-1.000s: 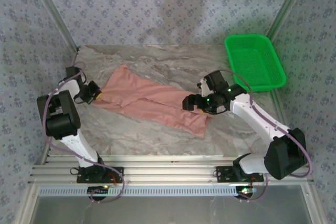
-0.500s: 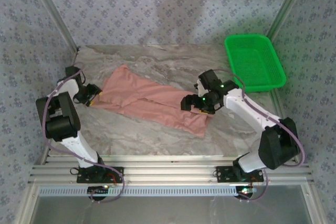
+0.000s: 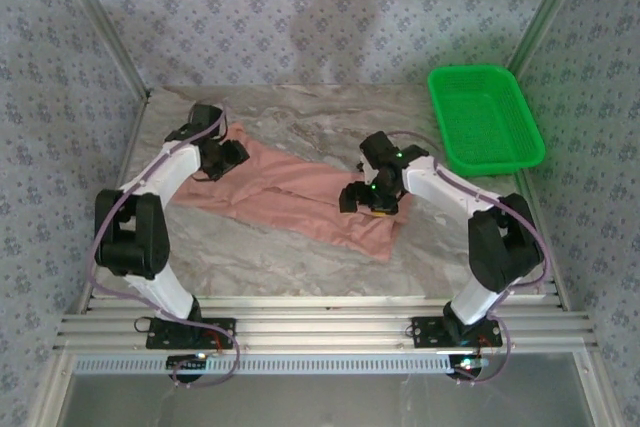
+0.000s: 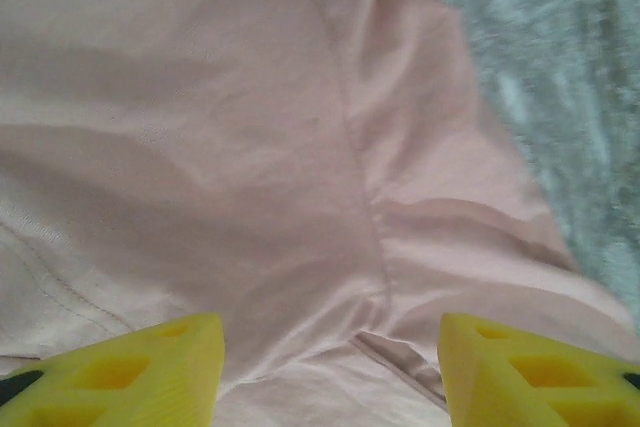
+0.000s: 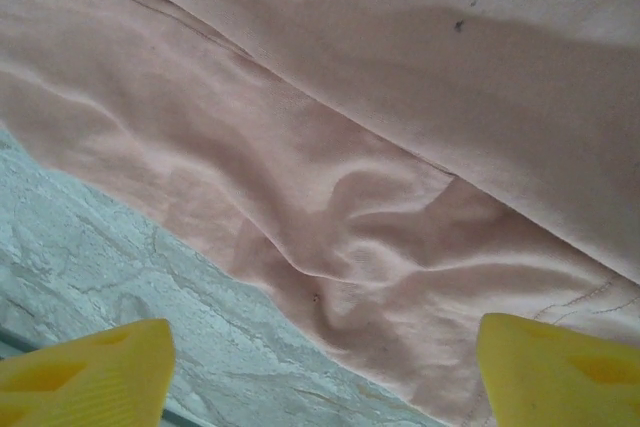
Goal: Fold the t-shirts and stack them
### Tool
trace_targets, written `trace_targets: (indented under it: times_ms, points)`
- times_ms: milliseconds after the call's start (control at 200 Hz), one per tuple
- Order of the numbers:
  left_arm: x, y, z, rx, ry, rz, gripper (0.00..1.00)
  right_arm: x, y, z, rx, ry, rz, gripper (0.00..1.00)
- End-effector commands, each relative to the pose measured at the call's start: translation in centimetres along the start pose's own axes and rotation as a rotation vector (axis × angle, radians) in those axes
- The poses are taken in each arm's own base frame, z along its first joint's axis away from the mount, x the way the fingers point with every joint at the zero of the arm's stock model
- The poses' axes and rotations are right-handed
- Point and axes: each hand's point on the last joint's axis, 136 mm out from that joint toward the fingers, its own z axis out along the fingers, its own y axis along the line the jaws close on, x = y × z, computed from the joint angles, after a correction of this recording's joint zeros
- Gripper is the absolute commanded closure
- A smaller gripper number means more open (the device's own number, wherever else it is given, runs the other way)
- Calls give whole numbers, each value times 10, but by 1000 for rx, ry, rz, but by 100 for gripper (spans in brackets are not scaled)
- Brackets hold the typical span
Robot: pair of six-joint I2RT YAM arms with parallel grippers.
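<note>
currently: one t-shirt [image 3: 290, 197], salmon-pink, lying as a long narrow band, a claw above each end.
we list: left gripper [image 3: 232, 155] over the band's far-left end, jaws parted, nothing held, flat cloth directly beneath and ahead of it. right gripper [image 3: 362, 197] over the opposite, near-right end, jaws spread wide, empty, the cloth's edge and bare table [image 3: 300, 117] just below it. the shirt's long axis runs from one claw across to the other. we judge each arm nearest its own end, so the next fold likely carries one end along that axis toward the other. no stack begun.
</note>
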Motion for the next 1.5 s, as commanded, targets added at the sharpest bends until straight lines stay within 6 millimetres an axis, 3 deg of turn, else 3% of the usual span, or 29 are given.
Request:
trace_targets:
  times_ms: [0, 220, 400, 665, 809, 884, 1109, 1249, 1294, 1494]
  points:
    - [0, 10, 21, -52, -11, -33, 42, 35, -30, -5, 108, 62, 67, 22]
    - [3, 24, 41, -110, -5, -13, 43, 60, -64, -3, 131, 64, 173, 24]
    - [6, 31, 58, -140, 16, -9, 43, 49, -63, 10, 60, 16, 182, 26]
    - [9, 37, 67, -167, 33, -4, 43, 63, -75, 32, 51, 45, 239, 42]
    - [9, 41, 70, -171, 37, -12, 44, 72, -85, 41, 64, 56, 290, 56]
    - [9, 42, 71, -175, 40, -9, 44, 65, -85, 43, 42, 20, 309, 63]
    - [5, 51, 75, -194, 55, -11, 46, 77, -90, 44, 53, 56, 351, 100]
    - [0, 59, 81, -217, 68, -21, 46, 90, -94, 41, 60, 61, 416, 100]
    - [0, 62, 84, -224, 75, -26, 46, 102, -98, 41, 77, 89, 454, 100]
    - [-7, 59, 97, -230, 91, -18, 48, 127, -99, 44, 49, 107, 594, 100]
